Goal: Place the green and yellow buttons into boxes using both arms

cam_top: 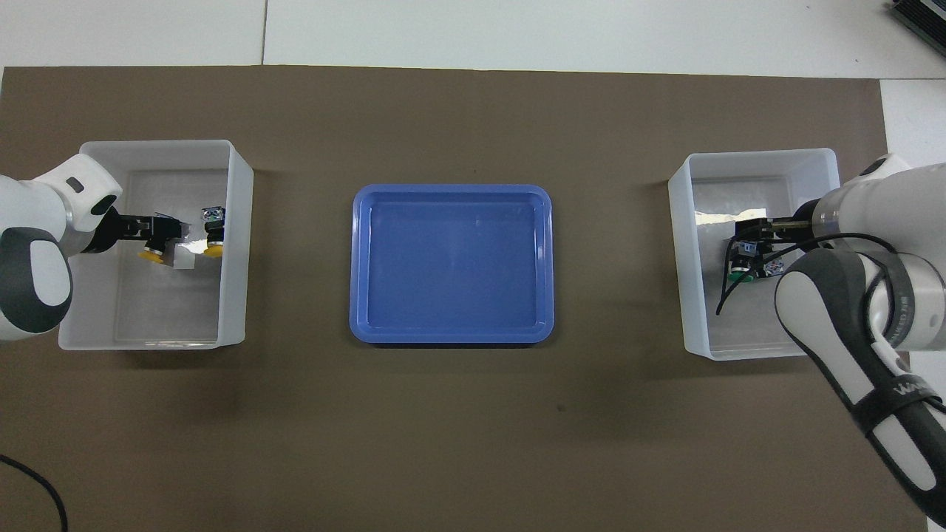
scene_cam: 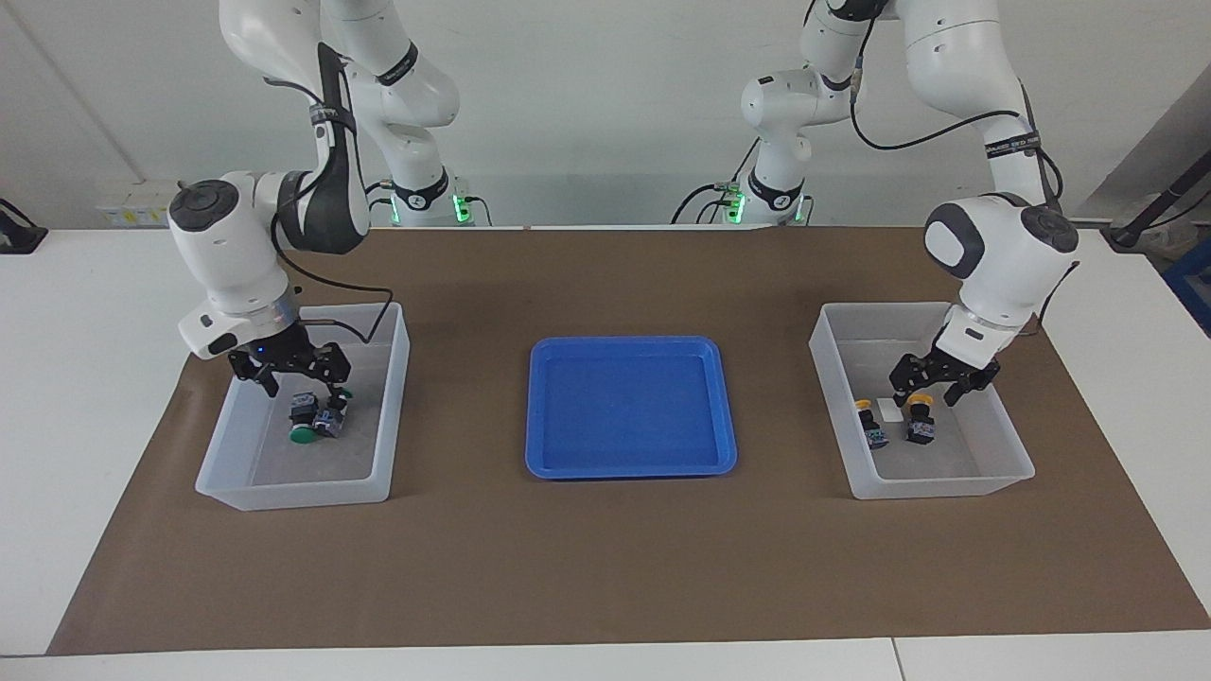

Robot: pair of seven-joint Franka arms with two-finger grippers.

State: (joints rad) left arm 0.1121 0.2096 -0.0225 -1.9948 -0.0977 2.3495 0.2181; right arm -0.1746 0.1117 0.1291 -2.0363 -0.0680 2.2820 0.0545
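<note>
white sticker point(scene_cam: 889, 408) in box point(scene_cam: 1003, 445), writing perhaps illegible.
</note>
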